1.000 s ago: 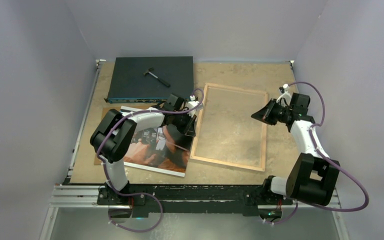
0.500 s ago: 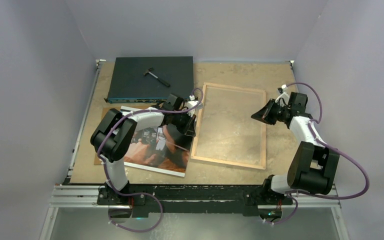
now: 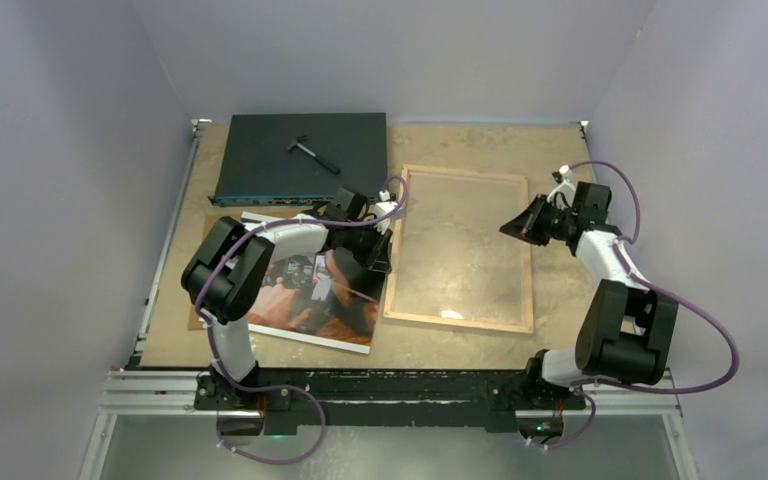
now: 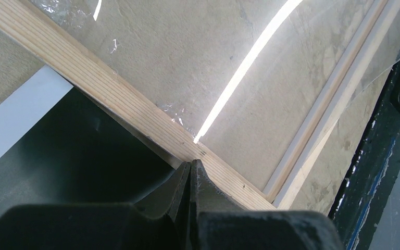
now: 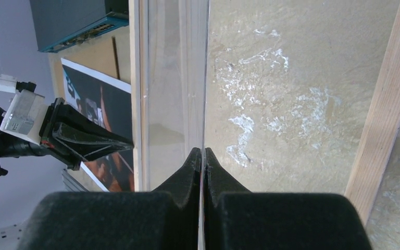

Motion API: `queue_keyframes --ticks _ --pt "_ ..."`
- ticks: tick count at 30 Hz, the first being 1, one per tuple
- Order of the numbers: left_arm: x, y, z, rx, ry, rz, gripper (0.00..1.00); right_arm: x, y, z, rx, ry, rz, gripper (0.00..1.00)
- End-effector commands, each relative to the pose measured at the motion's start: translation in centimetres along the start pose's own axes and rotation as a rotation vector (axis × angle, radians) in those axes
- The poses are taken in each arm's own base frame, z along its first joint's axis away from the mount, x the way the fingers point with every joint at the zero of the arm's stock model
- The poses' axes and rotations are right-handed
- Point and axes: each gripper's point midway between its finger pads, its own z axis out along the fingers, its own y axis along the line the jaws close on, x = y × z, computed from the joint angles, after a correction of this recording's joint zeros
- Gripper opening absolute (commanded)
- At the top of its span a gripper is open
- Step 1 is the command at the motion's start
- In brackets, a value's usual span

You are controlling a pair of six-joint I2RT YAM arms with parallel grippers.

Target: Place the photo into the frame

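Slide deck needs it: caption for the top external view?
Left gripper and right gripper, jaws shut, the left at a rail, the right holding the clear sheet's edge up over the frame; photo lies face up beside it, not yet in.

Top camera: fixed above and behind the arm bases, looking down on the whole table (image 3: 560, 140). Left wrist: close up, sighting past the left gripper (image 4: 191, 169) onto one frame (image 4: 109, 94) rail. Right wrist: close, sighting past the right gripper (image 5: 202, 156) across the frame toward the photo (image 5: 99, 94). All three share the frame.
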Motion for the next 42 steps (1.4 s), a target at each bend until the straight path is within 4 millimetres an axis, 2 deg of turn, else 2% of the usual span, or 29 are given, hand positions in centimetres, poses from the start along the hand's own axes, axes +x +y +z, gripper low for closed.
queue_keyframes --ticks 1,3,5,6,9,14,19,27,36,42 --pt "-0.5 1.7 0.9 -0.048 -0.013 0.065 0.00 0.5 2.1 0.9 -0.052 0.044 -0.038 0.00" --pt "-0.3 1.7 0.9 -0.049 -0.008 0.062 0.00 0.4 1.6 1.2 -0.020 0.044 -0.035 0.00" --pt "-0.3 1.7 0.8 -0.051 -0.009 0.067 0.00 0.2 0.6 1.4 0.045 0.033 -0.037 0.10" --pt "-0.2 1.7 0.8 -0.052 -0.007 0.068 0.00 0.0 0.3 1.4 0.075 0.027 -0.039 0.19" --pt "-0.3 1.8 0.7 -0.052 -0.009 0.064 0.00 -0.9 -0.2 1.6 0.158 0.008 -0.069 0.34" --pt "-0.3 1.7 0.6 -0.048 -0.013 0.059 0.00 -0.8 -0.8 2.4 0.250 0.029 -0.106 0.45" --pt "-0.3 1.6 0.6 -0.047 -0.013 0.058 0.00 -1.1 -1.9 2.0 0.324 0.017 -0.129 0.62" --pt "-0.3 1.6 0.7 -0.043 -0.014 0.054 0.00 -1.5 -2.9 1.8 0.372 0.005 -0.140 0.68" --pt "-0.2 1.6 0.8 -0.041 -0.012 0.047 0.00 -0.5 -2.2 2.4 0.328 0.020 -0.142 0.70" --pt "-0.2 1.6 0.8 -0.040 -0.013 0.044 0.00 -0.5 -2.8 2.0 0.378 0.024 -0.160 0.83"
